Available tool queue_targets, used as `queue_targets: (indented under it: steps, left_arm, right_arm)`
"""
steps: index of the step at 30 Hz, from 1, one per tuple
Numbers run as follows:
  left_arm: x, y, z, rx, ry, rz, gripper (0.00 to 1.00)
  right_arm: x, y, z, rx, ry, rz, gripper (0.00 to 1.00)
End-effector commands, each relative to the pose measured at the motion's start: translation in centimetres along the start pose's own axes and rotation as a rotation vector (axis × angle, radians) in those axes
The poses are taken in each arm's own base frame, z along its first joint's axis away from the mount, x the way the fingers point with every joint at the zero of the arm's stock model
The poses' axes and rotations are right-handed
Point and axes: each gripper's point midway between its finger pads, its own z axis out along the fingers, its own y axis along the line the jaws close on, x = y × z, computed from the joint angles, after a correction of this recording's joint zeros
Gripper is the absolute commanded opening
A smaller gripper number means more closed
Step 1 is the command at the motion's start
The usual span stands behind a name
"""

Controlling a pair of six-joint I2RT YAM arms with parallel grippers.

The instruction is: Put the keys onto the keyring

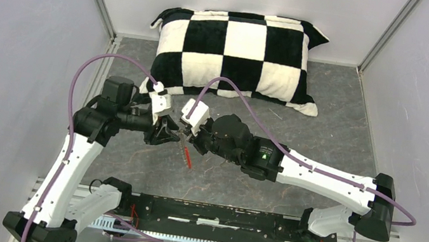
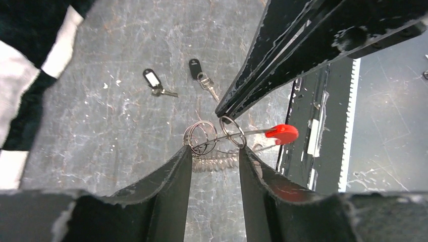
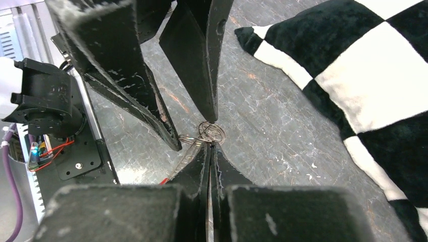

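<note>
Between the two arms at mid-table, the right gripper [image 3: 209,147] is pinched shut on the keyring [image 2: 214,137], and the left gripper [image 2: 214,151] stands part-open astride its coils. An off-centre squeeze could twist the springy wire free. Both keys [image 2: 160,85] lie unthreaded on the table [image 2: 126,131], apart from it.

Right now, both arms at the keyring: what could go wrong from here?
1. The right fingers pinch the keyring only at their tips; it may twist or slip out if the left fingers, apart on either side of the coils, close on it.
2. Both arms' fingertips crowd one spot and could collide.
3. Both keys lie on the table, off the ring; fetching one means an arm letting go.
</note>
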Motion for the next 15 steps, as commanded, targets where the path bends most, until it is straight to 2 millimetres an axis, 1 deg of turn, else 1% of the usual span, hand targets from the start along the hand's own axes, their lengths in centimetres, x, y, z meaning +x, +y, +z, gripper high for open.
queue_targets:
  steps: [1, 6, 15]
  left_arm:
    - [0.03, -0.51, -0.14, 0.031, 0.015, 0.014, 0.45]
    - [0.07, -0.63, -0.23, 0.03, 0.011, 0.041, 0.39]
    - [0.07, -0.72, -0.26, 0.032, 0.009, 0.046, 0.35]
  right_arm:
    - [-3.73, -0.83, -0.54, 0.045, -0.097, -0.007, 0.0]
    - [-3.7, -0.91, -0.5, 0.049, -0.096, -0.01, 0.0]
    - [-3.59, -1.09, -0.45, 0.059, -0.092, -0.02, 0.0]
